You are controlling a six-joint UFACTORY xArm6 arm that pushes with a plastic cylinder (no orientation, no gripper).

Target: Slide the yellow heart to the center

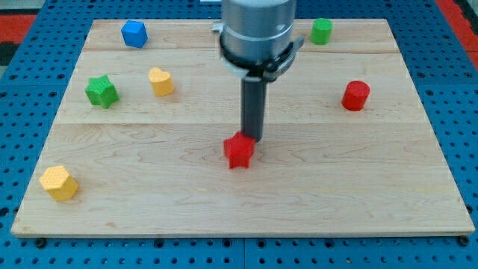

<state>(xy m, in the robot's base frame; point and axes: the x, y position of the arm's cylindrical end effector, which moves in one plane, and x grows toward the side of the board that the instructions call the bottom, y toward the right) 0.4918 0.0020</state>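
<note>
The end effector here is only a straight dark rod with no jaws, so it is not holding anything. My tip (251,139) is standing near the middle of the counter (314,194), just above the red block (239,152) in the view; whether it is touching the block, I cannot tell.

The yellow heart (160,81) is lying in the upper left part of the counter, well apart from my tip. It is a small yellow block with a notch on its top side. The green star-shaped block (101,91) is sitting just to its left. The blue block (134,33) is lying above them, near the top edge. Another yellow block (59,182) is sitting in the bottom left corner. A second green block (321,31) is lying near the top edge on the right, and a red cylinder (355,96) is standing at the right side.
</note>
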